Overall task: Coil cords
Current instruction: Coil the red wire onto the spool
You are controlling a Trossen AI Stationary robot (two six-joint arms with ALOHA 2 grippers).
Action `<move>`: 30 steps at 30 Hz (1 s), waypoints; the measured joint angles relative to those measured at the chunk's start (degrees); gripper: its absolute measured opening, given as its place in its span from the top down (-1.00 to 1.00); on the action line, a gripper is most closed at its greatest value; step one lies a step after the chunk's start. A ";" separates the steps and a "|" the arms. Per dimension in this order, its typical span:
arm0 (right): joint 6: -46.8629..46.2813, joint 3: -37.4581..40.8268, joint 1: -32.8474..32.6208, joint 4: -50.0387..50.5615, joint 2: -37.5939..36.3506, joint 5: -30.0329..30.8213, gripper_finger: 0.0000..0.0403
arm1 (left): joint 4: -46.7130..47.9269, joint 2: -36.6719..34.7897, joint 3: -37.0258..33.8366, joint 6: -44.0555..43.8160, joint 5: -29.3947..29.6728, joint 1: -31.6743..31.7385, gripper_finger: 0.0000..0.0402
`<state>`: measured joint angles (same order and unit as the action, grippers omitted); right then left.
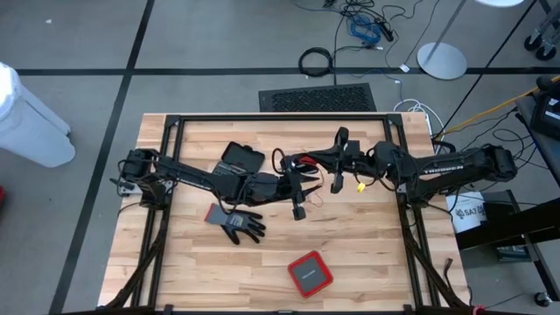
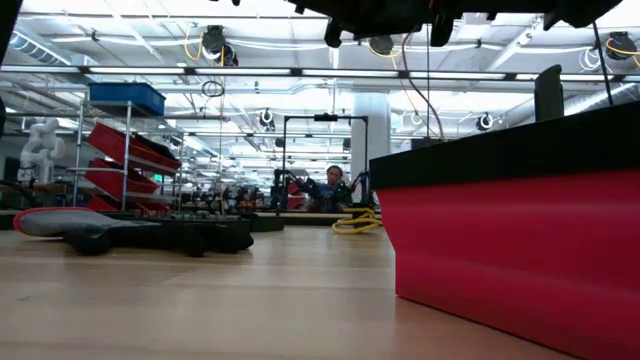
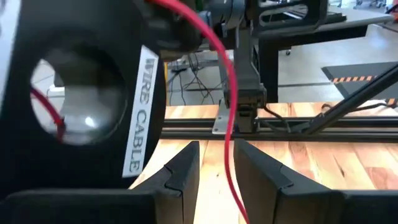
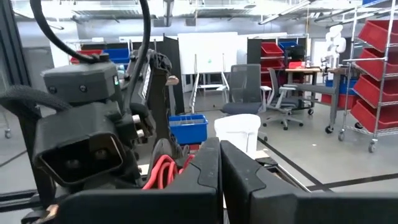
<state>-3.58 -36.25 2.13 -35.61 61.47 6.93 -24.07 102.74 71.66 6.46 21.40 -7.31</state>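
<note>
High view: both arms meet over the middle of the wooden table [image 1: 367,254], the left gripper [image 1: 297,194] and the right gripper [image 1: 337,157] close together, with the red cord [image 1: 304,163] bunched between them and the yellow cord [image 1: 360,185] lying just beside the right arm's wrist. A grey glove [image 1: 238,224] lies near the left arm, a black case [image 1: 241,158] sits behind it, and a red box [image 1: 310,272] stands well apart toward the near edge. Low view: the glove and the red box rest on the table; the arms show only as dark shapes at the top, and the yellow cord can be made out on the table surface toward the far side. Left wrist view: the left fingers [image 3: 180,177] stand narrowly apart with a strand of red cord running down through the gap; whether they pinch it cannot be told. A black part labelled "WIRE CABLE" [image 3: 138,115] fills the near side. Right wrist view: the right fingers [image 4: 205,168] are pressed together, with red cord loops bunched just behind them against the left arm's wrist; a grip on the cord is not confirmed. Judgement: the red cord is being wound. To do it well, keep the strand lightly taut through the left fingers, lay each loop beside the last, and avoid snagging the yellow cord.
</note>
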 joint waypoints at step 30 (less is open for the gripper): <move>-1.71 0.00 -0.04 1.62 -6.35 -1.32 1.00 | 8.42 1.29 -1.63 2.41 0.80 3.27 0.47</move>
<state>-5.29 -36.25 2.09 -34.00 55.13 5.61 -15.65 104.03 70.03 8.87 22.19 -4.04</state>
